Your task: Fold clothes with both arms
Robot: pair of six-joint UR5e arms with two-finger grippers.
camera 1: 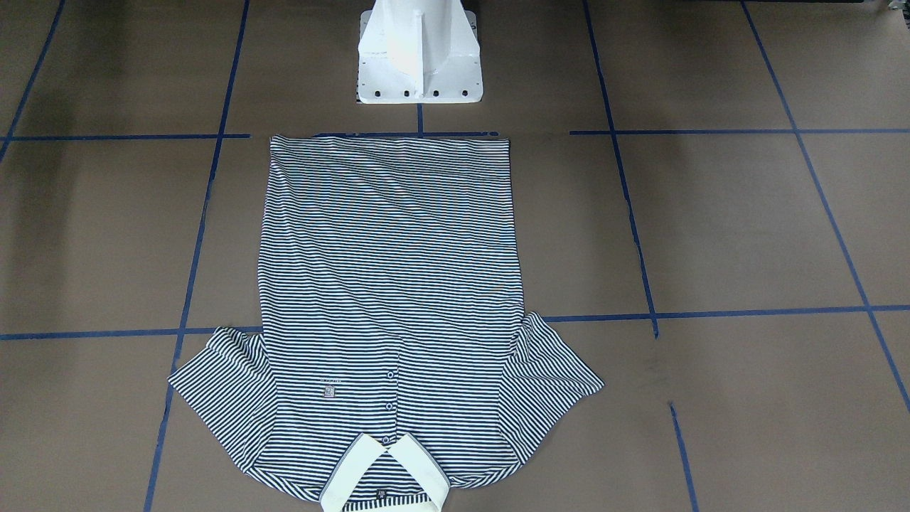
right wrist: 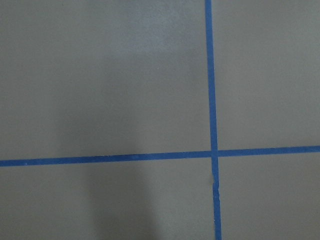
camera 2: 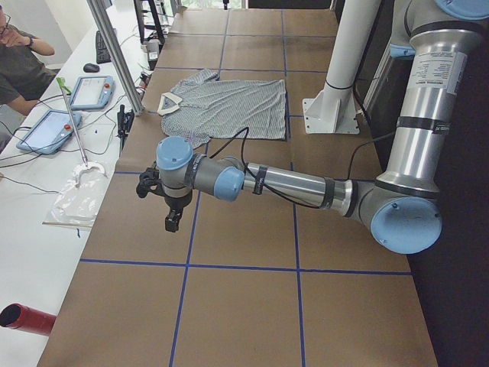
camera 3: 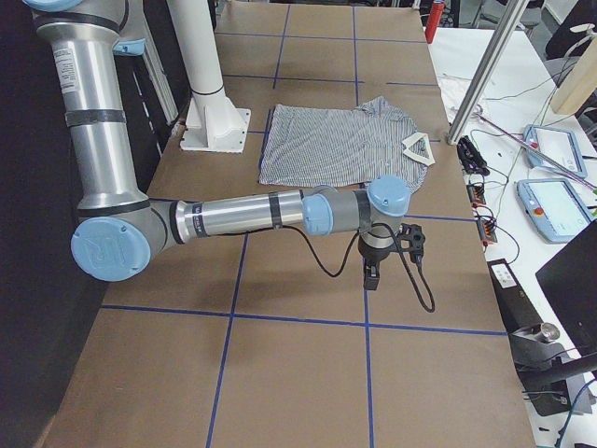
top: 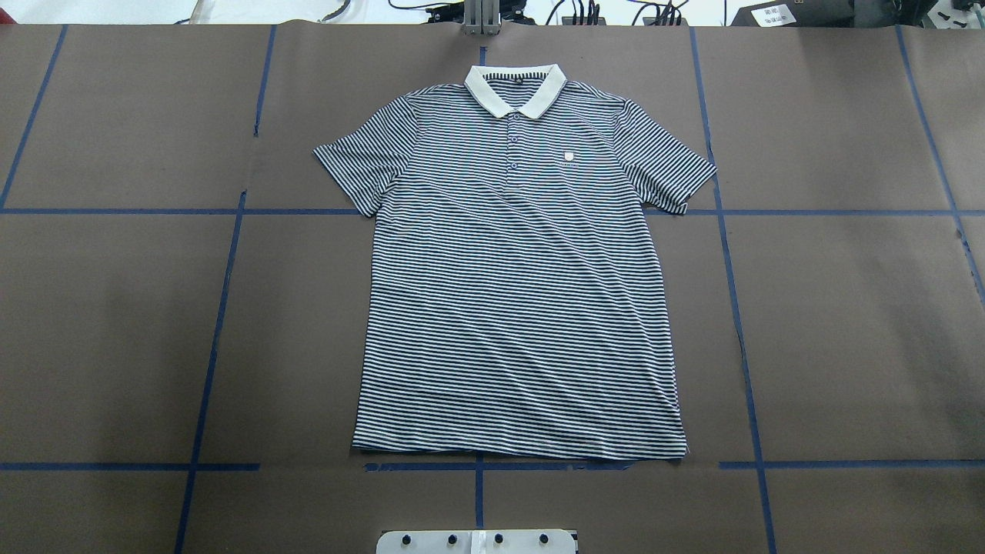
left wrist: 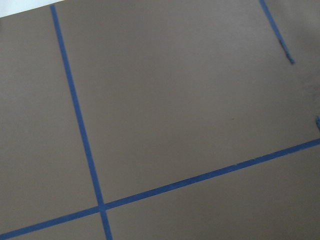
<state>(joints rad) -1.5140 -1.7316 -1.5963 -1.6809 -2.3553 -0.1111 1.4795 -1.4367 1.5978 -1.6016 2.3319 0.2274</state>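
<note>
The striped polo shirt (top: 523,292) lies flat and face up in the middle of the table, with its cream collar (top: 514,88) at the far edge and both sleeves spread. It also shows in the front-facing view (camera 1: 387,284). Neither arm shows in the overhead or front-facing view. In the exterior left view my left gripper (camera 2: 172,218) hangs over bare table, well short of the shirt (camera 2: 229,107). In the exterior right view my right gripper (camera 3: 371,271) hangs over bare table beside the shirt (camera 3: 336,145). I cannot tell whether either is open or shut. Both wrist views show only table.
The brown table (top: 115,323) carries a grid of blue tape lines. The white pedestal base (camera 1: 419,53) stands by the shirt's hem. A bench with teach pendants (camera 2: 90,92), cables and a seated person (camera 2: 19,65) runs along the far side.
</note>
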